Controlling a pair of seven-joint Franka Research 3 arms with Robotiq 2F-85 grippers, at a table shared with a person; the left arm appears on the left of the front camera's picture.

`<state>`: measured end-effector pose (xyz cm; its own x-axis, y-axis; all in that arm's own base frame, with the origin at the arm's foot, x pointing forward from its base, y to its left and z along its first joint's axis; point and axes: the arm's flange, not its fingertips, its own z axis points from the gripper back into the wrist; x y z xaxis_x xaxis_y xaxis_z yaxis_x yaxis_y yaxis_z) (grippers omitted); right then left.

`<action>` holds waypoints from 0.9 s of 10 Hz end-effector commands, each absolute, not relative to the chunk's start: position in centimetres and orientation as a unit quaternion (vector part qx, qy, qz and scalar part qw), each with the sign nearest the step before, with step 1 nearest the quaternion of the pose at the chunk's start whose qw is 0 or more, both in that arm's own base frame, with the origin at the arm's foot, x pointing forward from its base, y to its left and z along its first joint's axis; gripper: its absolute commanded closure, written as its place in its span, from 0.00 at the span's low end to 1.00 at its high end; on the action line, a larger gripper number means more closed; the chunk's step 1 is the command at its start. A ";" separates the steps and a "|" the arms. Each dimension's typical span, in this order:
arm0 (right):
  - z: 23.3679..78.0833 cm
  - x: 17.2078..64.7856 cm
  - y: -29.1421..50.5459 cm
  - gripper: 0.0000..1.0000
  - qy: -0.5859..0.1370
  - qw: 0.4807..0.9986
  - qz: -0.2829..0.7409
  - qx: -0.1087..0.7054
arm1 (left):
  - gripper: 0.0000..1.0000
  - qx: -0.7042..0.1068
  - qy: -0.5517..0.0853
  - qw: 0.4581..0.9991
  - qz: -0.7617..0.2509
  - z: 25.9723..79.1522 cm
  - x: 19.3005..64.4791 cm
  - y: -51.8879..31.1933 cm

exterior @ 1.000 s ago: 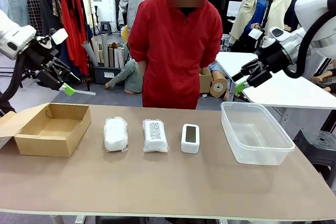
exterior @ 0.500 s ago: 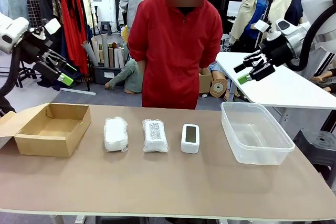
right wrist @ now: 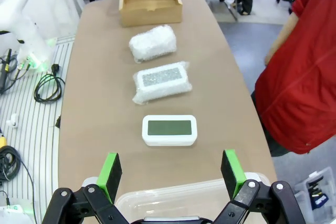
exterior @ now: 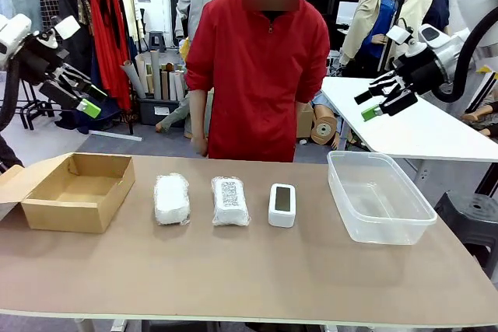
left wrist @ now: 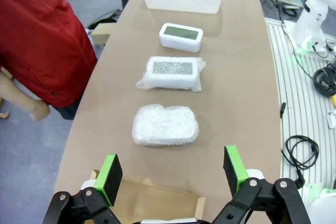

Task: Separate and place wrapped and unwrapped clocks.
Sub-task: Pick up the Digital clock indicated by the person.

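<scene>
Across the brown table (exterior: 233,270) the three clocks lie in a row, none touching its neighbour. On the robot's left is a plain bubble-wrapped bundle (exterior: 171,198), then a wrapped bundle with a grey clock screen (exterior: 230,200) facing up through the wrap, then the bare white clock (exterior: 282,205) with its grey-green screen up. An open cardboard box (exterior: 70,215) sits at the left end of the row and a clear plastic tub (exterior: 393,231) at the right end.

Both arms are held high, well apart from the clocks. The left gripper (exterior: 93,100) hangs above the box end of the table, its jaws spread wide with nothing between them. From its wrist camera a corner of the box lies under the green pads (left wrist: 111,171). The plain bundle is the nearest clock, with the middle one, the bare clock and the tub farther along.

The right gripper (exterior: 366,106) hangs high over the tub's end, its jaws likewise wide apart and holding nothing. From its wrist the tub's rim lies just under the fingers and the bare clock is nearest. Beyond it come the middle bundle, the plain one and the box.

A person in a red top (exterior: 257,60) stands at the far side, opposite the clocks, one hand (exterior: 200,144) hanging just behind the table's far edge.
</scene>
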<state>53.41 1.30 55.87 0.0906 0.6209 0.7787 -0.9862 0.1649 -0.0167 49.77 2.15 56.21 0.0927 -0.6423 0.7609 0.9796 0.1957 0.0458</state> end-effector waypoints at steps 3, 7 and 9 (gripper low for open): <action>56.6 54.1 0.9 0.00 -0.348 0.675 0.581 0.294 | 0.00 -0.268 -0.339 0.676 -0.597 56.5 50.7 2.7; 56.2 53.6 1.0 0.00 -0.334 0.683 0.586 0.281 | 0.00 -0.258 -0.332 0.690 -0.589 56.3 50.2 2.1; 56.2 53.6 1.0 0.00 -0.334 0.683 0.586 0.281 | 0.00 -0.258 -0.332 0.690 -0.589 56.3 50.2 2.1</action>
